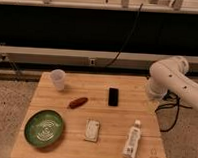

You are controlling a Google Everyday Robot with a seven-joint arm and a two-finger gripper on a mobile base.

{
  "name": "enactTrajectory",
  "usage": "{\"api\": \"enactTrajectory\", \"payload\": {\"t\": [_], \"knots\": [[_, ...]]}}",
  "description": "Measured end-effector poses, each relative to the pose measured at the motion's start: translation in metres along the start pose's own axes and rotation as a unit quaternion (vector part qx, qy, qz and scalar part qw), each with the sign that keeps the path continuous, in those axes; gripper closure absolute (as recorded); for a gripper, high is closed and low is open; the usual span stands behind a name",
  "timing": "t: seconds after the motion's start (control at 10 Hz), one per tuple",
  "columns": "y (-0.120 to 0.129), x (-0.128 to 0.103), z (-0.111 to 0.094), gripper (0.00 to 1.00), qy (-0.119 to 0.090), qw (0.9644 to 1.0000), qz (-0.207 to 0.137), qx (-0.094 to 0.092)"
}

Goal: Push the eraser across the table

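The eraser point(113, 96), a small flat black block, lies on the light wooden table point(125, 115), right of the middle toward the far edge. A white robot arm point(170, 79) bends over the table's far right corner, to the right of the eraser and apart from it. My gripper is in view at the end of the arm, whose white links run off the right edge of the camera view.
A clear plastic cup point(58, 79) stands at the far left. A reddish-brown sausage-shaped item point(77, 102) lies left of the eraser. A green plate point(27, 130), a white packet point(92, 129) and a white bottle point(132, 140) lie along the near edge.
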Motion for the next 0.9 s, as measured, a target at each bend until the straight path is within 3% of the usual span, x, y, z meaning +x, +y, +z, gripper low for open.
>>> {"api": "enactTrajectory", "payload": {"t": [0.4, 0.9], "knots": [[-0.028, -0.021, 0.024, 0.2, -0.008, 0.9998, -0.02, 0.0], [-0.039, -0.032, 0.045, 0.2, -0.017, 0.9993, -0.032, -0.004]]}}
